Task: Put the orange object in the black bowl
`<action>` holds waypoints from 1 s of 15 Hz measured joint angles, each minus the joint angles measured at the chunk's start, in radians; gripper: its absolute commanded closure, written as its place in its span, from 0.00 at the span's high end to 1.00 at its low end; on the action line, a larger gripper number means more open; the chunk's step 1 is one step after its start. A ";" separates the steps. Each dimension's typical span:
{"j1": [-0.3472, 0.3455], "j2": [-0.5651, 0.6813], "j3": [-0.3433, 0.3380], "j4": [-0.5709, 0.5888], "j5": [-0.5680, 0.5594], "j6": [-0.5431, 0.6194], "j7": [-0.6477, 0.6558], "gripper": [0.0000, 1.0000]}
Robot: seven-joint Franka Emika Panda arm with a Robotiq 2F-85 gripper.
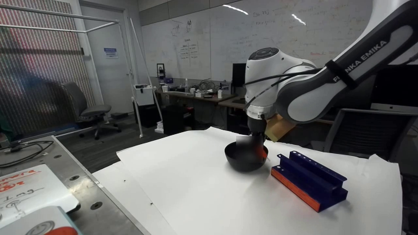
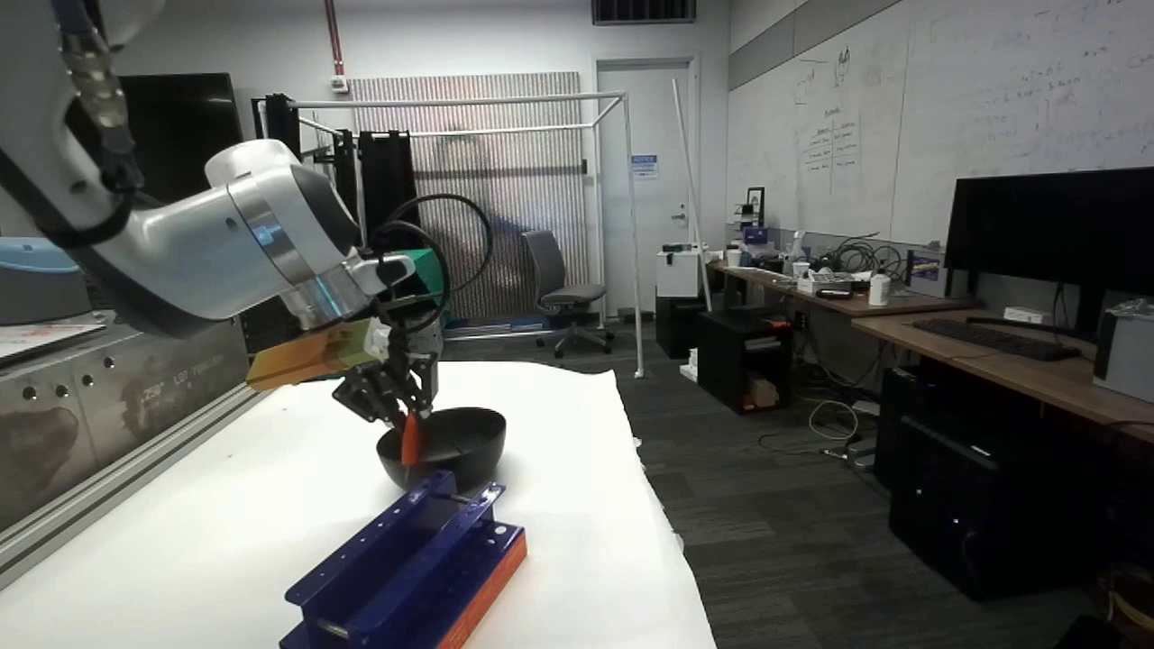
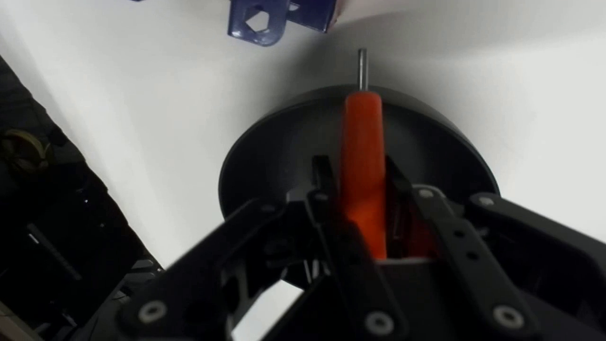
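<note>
The orange object shows in the wrist view (image 3: 362,142) as a slim orange-red handle with a thin metal shaft. It lies between the fingers of my gripper (image 3: 358,173), which look closed on both its sides. The black bowl (image 3: 279,161) is directly beneath, and the shaft tip reaches past its rim. In an exterior view the orange object (image 2: 411,440) hangs from my gripper (image 2: 407,410) at the near rim of the bowl (image 2: 478,446). In an exterior view a blurred patch hides much of the fingers and the bowl's (image 1: 241,165) inside; a bit of orange (image 1: 263,152) shows.
A long blue ridged rack (image 1: 308,178) with an orange-red base stands close to the bowl on the white-covered table (image 1: 196,195). It also shows in an exterior view (image 2: 406,563) and at the wrist view's top edge (image 3: 258,21). A metal bench (image 1: 88,189) borders the table.
</note>
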State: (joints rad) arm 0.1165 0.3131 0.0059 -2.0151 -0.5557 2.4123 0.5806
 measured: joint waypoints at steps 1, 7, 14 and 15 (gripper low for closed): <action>0.010 0.011 -0.005 0.010 0.000 0.001 0.001 0.57; 0.051 0.043 -0.026 0.062 0.000 0.000 0.001 1.00; 0.051 0.017 0.005 0.104 0.236 -0.121 -0.176 1.00; 0.049 0.000 0.017 0.113 0.292 -0.173 -0.221 1.00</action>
State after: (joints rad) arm 0.1654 0.3130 0.0226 -1.9025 -0.2635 2.2396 0.3594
